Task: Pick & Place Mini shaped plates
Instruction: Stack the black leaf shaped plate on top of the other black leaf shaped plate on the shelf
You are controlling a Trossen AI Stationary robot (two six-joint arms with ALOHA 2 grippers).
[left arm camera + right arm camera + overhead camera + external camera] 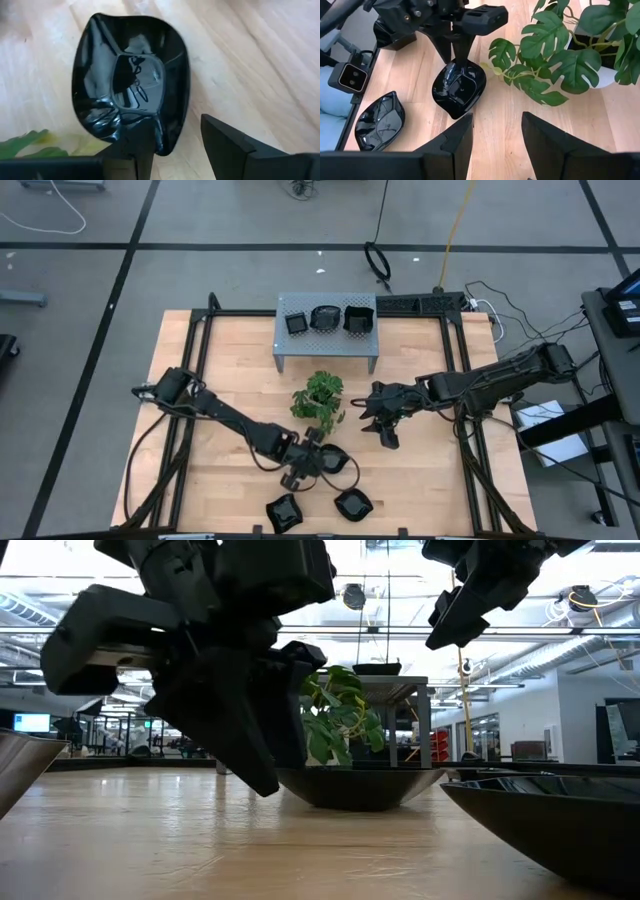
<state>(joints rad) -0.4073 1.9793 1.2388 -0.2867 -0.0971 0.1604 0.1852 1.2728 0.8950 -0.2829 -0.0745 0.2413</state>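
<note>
Step in hand: the left gripper [322, 462] is reaching for a wavy-edged plate [338, 462] on the table [430, 480], just in front of the plant [320, 398].
Left gripper: low at that plate's rim, jaws apart; in the left wrist view one finger [142, 150] overlaps the dish's edge and the other stands outside it, so nothing is clamped yet.
Right gripper: the right gripper [385, 430] hovers above the wood beside the plant, fingers apart and empty, waiting.
Other plates: two more black dishes [284, 511] [352, 503] lie near the front edge; three [297, 323] [325, 317] [358, 318] already sit on the grey shelf [285, 350] at the back.
Poor view: whether the inner finger touches the rim is hard to tell.
Next move calls for: probably closing on the thin glossy edge squarely, then lifting clear of the leaves towards the shelf.
</note>
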